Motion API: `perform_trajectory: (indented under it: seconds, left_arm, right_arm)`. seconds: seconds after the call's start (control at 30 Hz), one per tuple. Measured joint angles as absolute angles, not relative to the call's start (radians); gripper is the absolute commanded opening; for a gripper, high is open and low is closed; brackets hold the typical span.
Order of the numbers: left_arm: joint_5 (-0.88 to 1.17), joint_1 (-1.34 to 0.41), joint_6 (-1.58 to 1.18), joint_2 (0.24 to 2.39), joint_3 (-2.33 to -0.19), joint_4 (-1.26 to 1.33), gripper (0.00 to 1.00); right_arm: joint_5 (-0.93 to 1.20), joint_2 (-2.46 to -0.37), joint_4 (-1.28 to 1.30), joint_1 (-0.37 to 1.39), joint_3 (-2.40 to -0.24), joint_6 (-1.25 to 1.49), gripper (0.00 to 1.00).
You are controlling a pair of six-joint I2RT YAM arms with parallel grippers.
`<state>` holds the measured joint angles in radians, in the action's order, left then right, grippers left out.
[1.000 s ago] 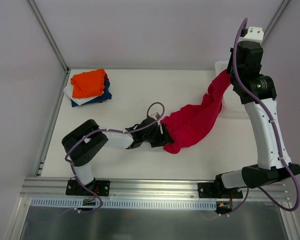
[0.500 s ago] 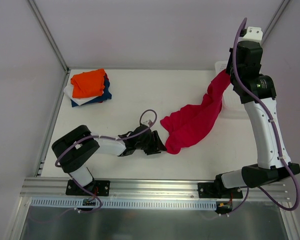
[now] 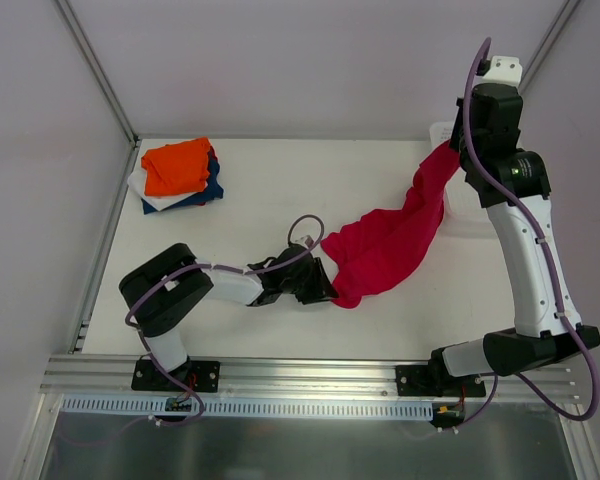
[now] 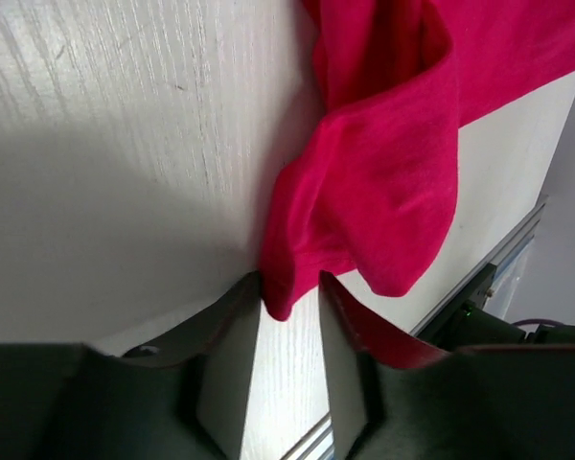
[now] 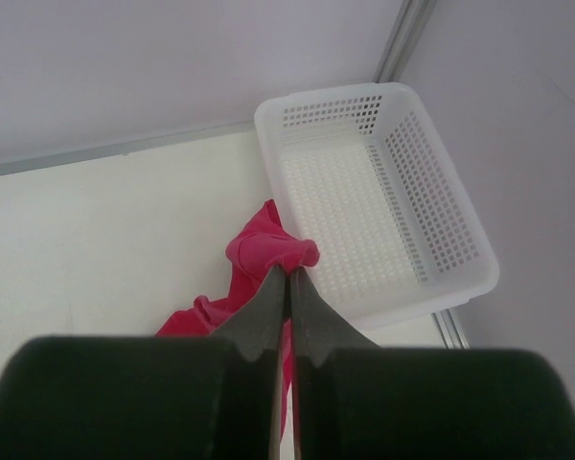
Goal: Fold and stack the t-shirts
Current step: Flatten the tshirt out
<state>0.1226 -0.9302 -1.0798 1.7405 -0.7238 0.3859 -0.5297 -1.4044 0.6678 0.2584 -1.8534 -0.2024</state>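
One red t-shirt (image 3: 385, 245): I see my right gripper (image 5: 288, 278) pinching its raised end, my left gripper (image 4: 289, 297) parted around its lower corner.

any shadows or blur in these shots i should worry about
Left wrist: heavy shadow on the table beside the sharp red t-shirt. Right wrist: near fingers dark and soft, basket crisp. Top external: even light, no glare.

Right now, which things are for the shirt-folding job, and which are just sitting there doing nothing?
For the job:
- red t-shirt, held up at one end
- folded pile of orange, navy and white t-shirts

Just lying about:
- white mesh basket in the far right corner
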Motion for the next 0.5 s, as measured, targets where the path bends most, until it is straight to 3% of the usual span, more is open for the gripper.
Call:
perform_trajectory:
  seconds: [0.13, 0.5]
  left_arm:
    - [0.12, -0.93, -1.07, 1.759, -0.73, 0.381, 0.0]
    - [0.071, -0.931, -1.054, 1.73, -0.731, 0.317, 0.0]
  right_arm:
    - [-0.526, -1.404, 0.669, 0.258, -1.851, -0.203, 0.0]
    - [-0.519, -1.403, 0.667, 0.258, -1.835, -0.202, 0.0]
